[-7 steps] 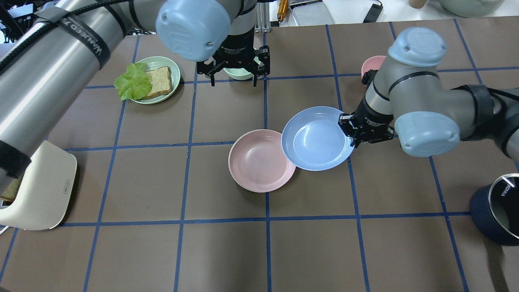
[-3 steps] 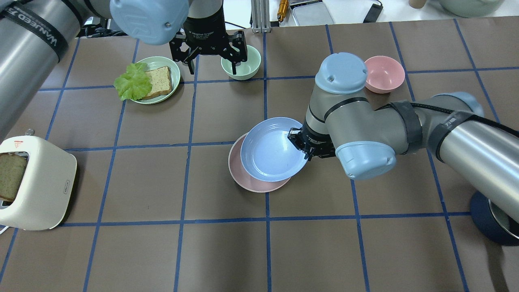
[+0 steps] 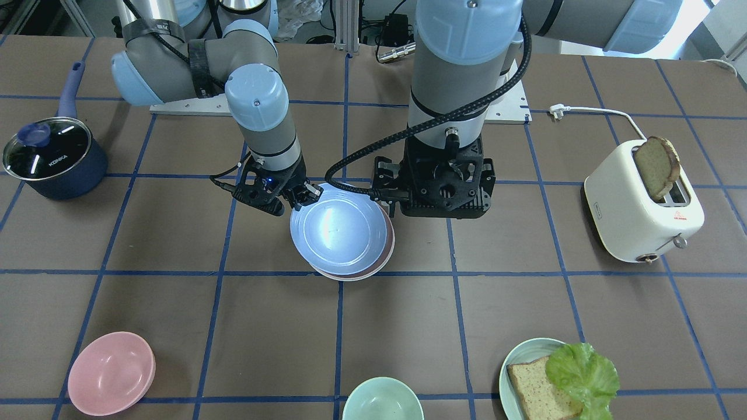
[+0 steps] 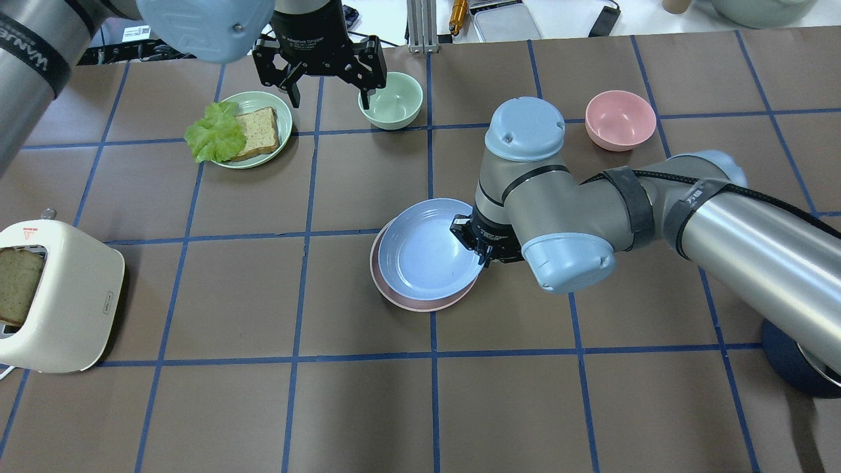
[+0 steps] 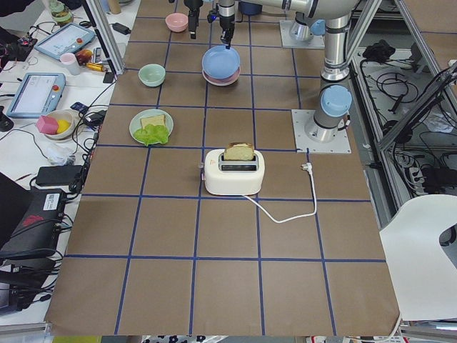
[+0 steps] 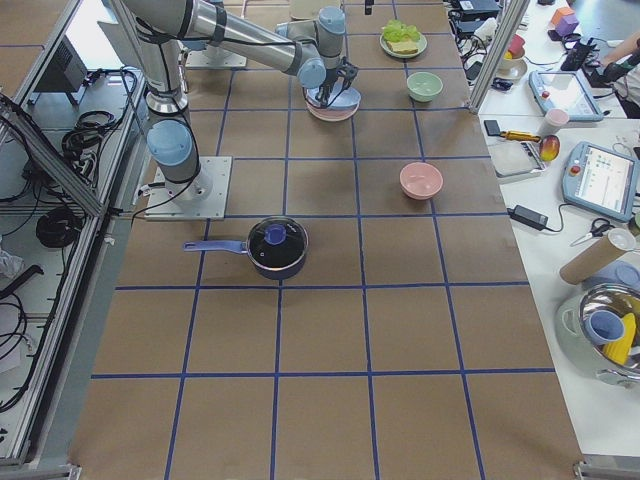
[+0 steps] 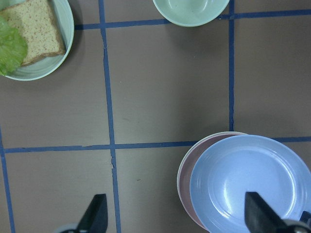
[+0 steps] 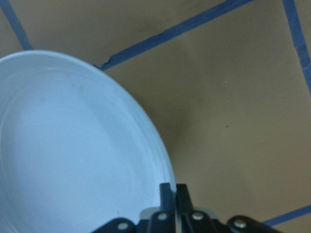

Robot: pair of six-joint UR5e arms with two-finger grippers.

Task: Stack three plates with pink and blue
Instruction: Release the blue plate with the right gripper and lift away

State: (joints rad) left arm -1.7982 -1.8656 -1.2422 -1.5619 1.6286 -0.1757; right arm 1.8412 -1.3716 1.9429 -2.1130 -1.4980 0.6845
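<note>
Over the pink plate point(image 4: 420, 305), the right hand point(image 4: 472, 244) pinches the blue plate's point(image 4: 427, 253) rim.

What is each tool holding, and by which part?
Right tool: the light blue round plastic plate, by its rim. Left tool: open, holding nothing.

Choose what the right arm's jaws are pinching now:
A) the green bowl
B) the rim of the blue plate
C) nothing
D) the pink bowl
B: the right arm's jaws are closed on the rim of the blue plate, which lies over the pink plate, a little off centre.
</note>
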